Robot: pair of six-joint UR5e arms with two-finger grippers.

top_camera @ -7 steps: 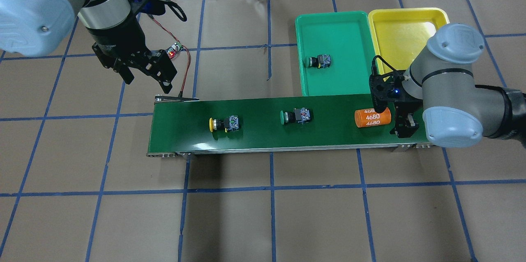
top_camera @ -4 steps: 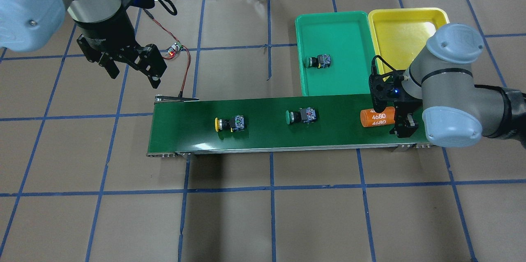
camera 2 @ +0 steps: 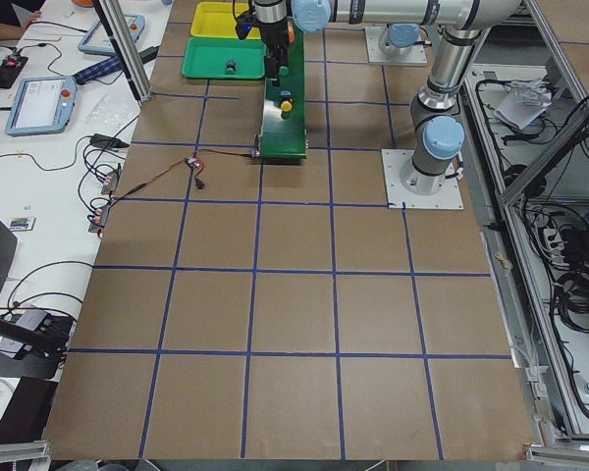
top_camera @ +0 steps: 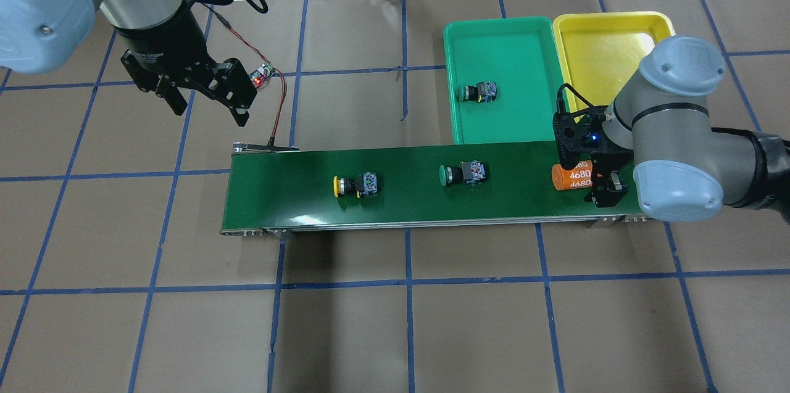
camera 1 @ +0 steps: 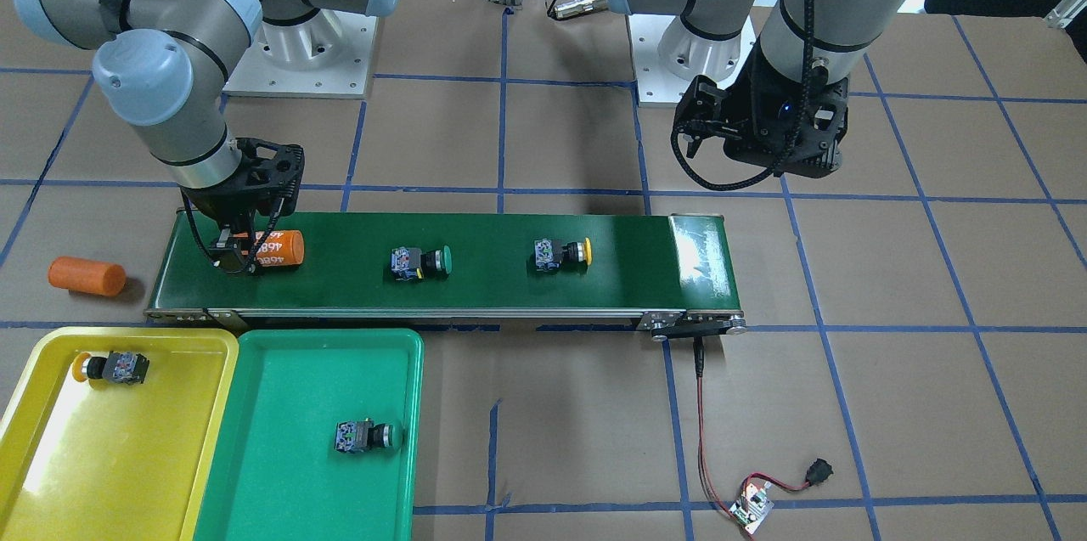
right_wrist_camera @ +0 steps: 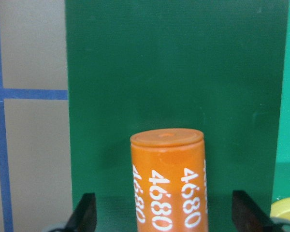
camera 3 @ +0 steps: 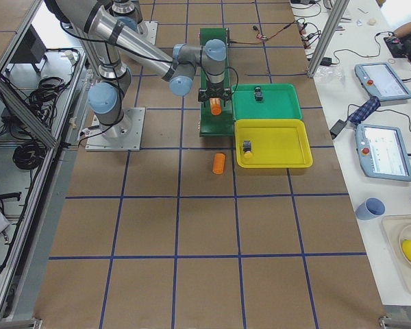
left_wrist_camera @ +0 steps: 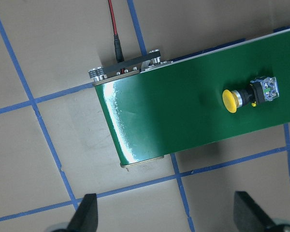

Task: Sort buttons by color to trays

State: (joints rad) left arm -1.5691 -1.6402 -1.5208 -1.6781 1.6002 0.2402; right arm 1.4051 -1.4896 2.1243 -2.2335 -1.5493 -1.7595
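Reading the overhead view as a clock, two buttons are lying on their sides on the belt point(top_camera: 278, 195), caps pointing to 9 o'clock. A yellow button point(top_camera: 355, 185) is sitting in the belt's left half, and a green button point(top_camera: 463, 173) is sitting at 3 o'clock of it, well apart. A second green button point(top_camera: 479, 92) is lying in the green tray point(top_camera: 512, 35), left of its middle, cap also pointing to 9 o'clock. That tray is sitting at 12 o'clock of the belt's right part, right by its far edge. The yellow tray point(top_camera: 611, 41) is sitting just beside the green one at 3 o'clock. The right arm is hiding part of the yellow tray here. In the front view a second yellow button point(camera 1: 110, 367) is lying in that tray's 11 o'clock corner.

The right gripper point(right_wrist_camera: 164, 205) is hanging low over the belt's right end with its fingers point(right_wrist_camera: 84, 215) spread wide. An orange cylinder point(right_wrist_camera: 168, 179) marked 4680 is lying between them, touching neither. The left gripper point(top_camera: 210, 110) is hovering above the table at 11 o'clock of the belt's left end, spread wide and holding nothing. A circuit board point(top_camera: 262, 75) with red wires is lying near it at 2 o'clock. In the front view a second cylinder point(camera 1: 87, 276) is lying on the table at 9 o'clock of the belt.
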